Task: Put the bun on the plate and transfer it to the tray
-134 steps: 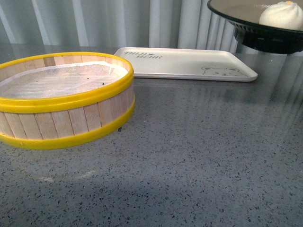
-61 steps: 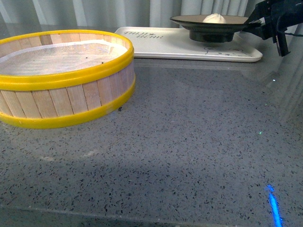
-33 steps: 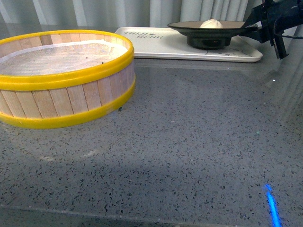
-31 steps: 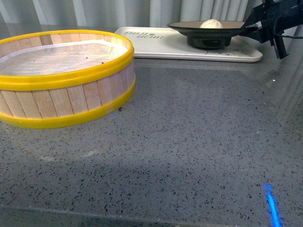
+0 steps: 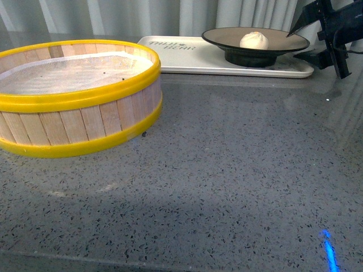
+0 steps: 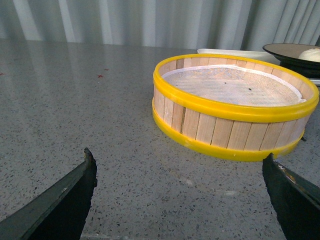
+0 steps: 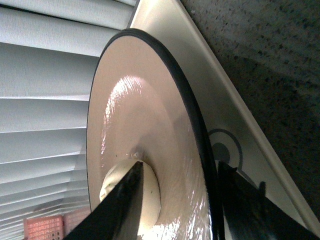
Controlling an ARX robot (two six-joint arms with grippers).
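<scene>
**Bun and plate on the tray, right gripper parted at the rim**

Here, your front view showed the plate [image 5: 256,41] standing on the tray [image 5: 193,56] at the far side of the grey speckled bench [image 5: 227,170], towards the tray's right end. The bun [image 5: 253,39] sat inside the plate, near its middle. Your right gripper [image 5: 309,41] hung at the plate's right edge with its black fingers [image 5: 303,22] spread apart, one above the rim and one below it beside the tray; neither finger could be seen pressing on the plate in that view.

The right wrist view looked along the plate [image 7: 150,125] from close by, the two fingers [image 7: 125,205] straddling its black rim with a gap on each side, the bun [image 7: 117,182] partly hidden behind one of them and the tray [image 7: 235,115] lying beneath.

Your left gripper [image 6: 180,195] was held low over the bench with its fingers wide apart and nothing between them. Ahead of it stood the yellow-rimmed wooden steamer basket [image 6: 235,107], lined with white paper; in the front view the basket [image 5: 74,96] stood at the left, just beside the tray's near left corner.
</scene>
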